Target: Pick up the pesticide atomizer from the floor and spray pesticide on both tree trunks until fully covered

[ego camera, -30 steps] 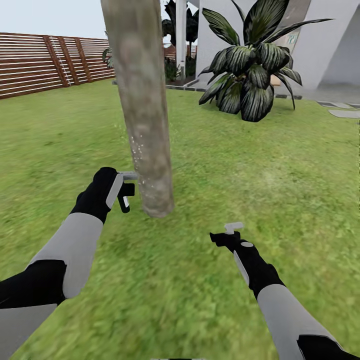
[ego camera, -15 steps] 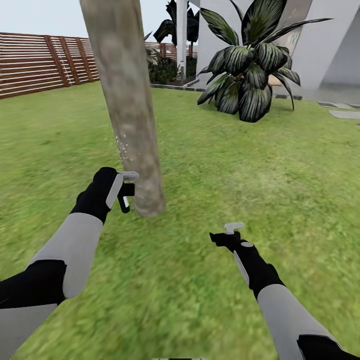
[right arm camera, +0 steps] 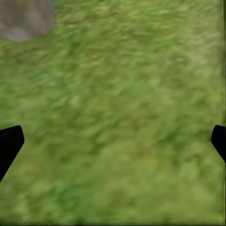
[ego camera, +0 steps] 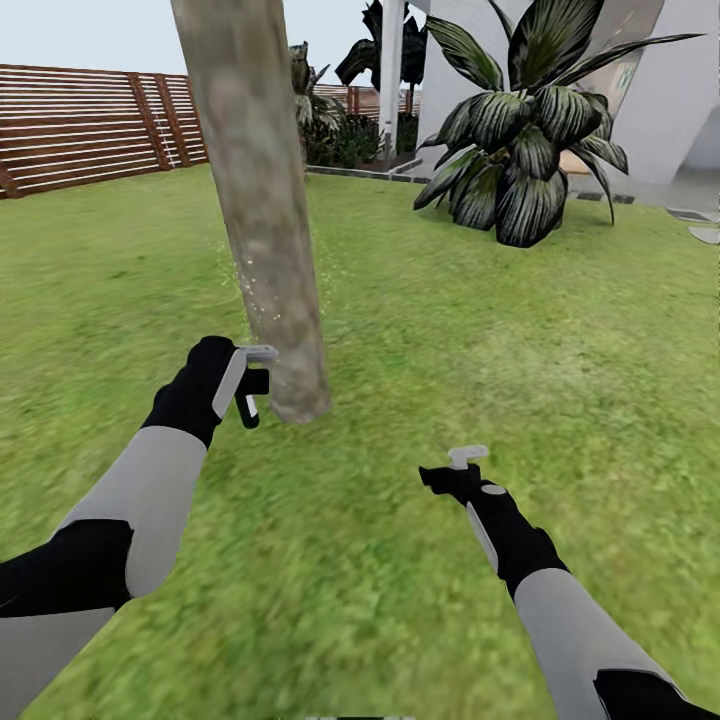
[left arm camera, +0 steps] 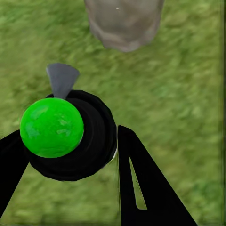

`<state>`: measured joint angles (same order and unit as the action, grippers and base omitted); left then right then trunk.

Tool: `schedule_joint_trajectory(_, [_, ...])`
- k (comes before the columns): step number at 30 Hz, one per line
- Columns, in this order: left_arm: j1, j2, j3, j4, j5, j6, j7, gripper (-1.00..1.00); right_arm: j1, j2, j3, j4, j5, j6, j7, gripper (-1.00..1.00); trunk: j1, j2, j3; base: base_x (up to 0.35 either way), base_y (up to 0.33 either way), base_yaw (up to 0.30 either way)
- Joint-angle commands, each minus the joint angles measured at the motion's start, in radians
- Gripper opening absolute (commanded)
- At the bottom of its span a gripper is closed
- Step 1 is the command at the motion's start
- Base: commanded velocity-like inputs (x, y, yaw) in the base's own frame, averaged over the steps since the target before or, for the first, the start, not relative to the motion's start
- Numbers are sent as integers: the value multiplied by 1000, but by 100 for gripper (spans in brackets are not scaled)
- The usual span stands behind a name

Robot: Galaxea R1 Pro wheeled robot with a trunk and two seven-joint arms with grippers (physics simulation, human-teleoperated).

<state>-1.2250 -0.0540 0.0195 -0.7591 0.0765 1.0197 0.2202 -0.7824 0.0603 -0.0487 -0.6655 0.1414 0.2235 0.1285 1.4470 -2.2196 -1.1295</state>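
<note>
Head view: the left gripper [ego camera: 250, 385] pinches the pesticide atomizer [ego camera: 252, 392], black with a white patch, right beside the base of the tree trunk [ego camera: 262, 215]. Pale specks dot the bark just above the nozzle. The right gripper [ego camera: 458, 466] hangs over the lawn [ego camera: 420, 330], well apart from the trunk; I can't tell its finger spacing here. Compared with half a second ago the whole scene has slid sideways, so the camera turned: trunk, fence [ego camera: 90, 125], palm [ego camera: 530, 130] and house [ego camera: 650, 100] all sit further right, while both arms keep the same place in frame.

Left wrist view: black fingers [left arm camera: 141, 188] clamp the atomizer [left arm camera: 70, 136], which has a green ball top [left arm camera: 52, 127]; trunk base [left arm camera: 123, 23] close ahead.

Right wrist view: fingertips [right arm camera: 9, 143] are spread wide over grass, holding nothing; a trunk corner [right arm camera: 23, 19] shows.
</note>
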Motion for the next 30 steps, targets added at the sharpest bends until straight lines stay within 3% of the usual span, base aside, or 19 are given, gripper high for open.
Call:
schedule_joint_trajectory(1, [-1,0,2,-1,8,3,8,-100,0,1,-5,-2,10,5,8,100,0,0,-1,-62,-269,0])
schedule_joint_trajectory(8, [-1,0,1,0,7,3,9,-100,0,6,-5,-7,9,4,6,100,0,0,-1,-9,-259,33])
schedule_joint_trajectory(30, [1,-1,2,0,6,3,11,-100,0,7,-7,-8,9,4,5,100,0,0,-1,35,-257,269])
